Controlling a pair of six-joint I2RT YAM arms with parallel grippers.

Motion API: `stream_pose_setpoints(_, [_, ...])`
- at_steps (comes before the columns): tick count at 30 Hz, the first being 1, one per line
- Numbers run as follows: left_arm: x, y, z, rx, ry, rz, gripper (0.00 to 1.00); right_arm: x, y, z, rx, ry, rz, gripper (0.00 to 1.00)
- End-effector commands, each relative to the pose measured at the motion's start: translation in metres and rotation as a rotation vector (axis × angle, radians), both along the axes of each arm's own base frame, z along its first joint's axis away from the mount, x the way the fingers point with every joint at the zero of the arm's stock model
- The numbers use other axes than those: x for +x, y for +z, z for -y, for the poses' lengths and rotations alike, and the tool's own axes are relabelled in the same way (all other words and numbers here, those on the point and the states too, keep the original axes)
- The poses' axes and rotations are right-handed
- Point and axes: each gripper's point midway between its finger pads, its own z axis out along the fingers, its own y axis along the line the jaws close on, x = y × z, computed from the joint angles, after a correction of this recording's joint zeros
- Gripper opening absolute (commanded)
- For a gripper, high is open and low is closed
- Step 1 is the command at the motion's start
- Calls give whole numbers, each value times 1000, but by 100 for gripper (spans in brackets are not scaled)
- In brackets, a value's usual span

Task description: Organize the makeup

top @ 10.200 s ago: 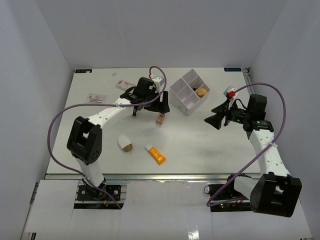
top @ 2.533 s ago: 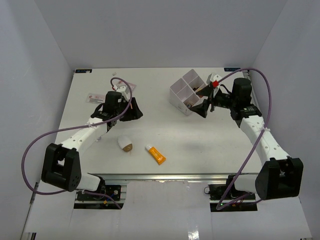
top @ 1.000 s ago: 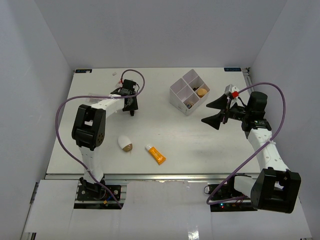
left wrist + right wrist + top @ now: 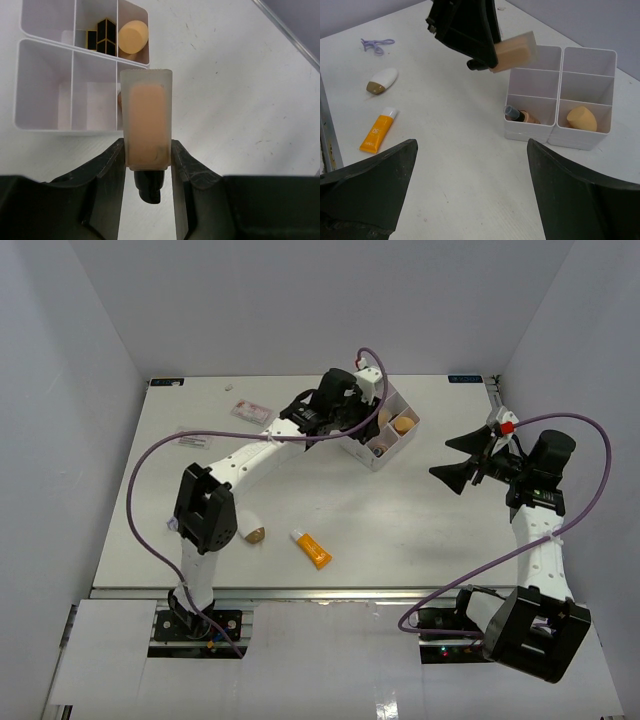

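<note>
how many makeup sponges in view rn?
1. One tan sponge sits in a corner compartment of the white box; one white makeup brush, brown-handled, lies on the table near the orange tube. Others could hide behind the box walls.

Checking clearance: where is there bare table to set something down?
Bare table lies between the white box and the open right gripper, and across the middle from the box to the orange tube. Crowded: over the box, where the left gripper holds the beige bottle, and around the white brush beside the left arm.
</note>
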Motion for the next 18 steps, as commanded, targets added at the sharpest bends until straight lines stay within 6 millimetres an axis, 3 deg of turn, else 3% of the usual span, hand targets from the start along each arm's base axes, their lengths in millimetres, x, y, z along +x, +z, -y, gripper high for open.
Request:
stream_pose_setpoints(1, [4,3,22,35,-30,39,1,-4,4,5,9,1,14,97])
stream_pose_setpoints(3, [10,-11,27,59,-23,30,2,-4,3,7,14,1,8,96])
stream_pose_setpoints(8, [27,-18,35,81,2,49,3,-4,2,9,22,0,-3,96])
stream_pose_setpoints(18, [40,-36,38,127,18,55,7,-4,1,10,27,1,-9,96])
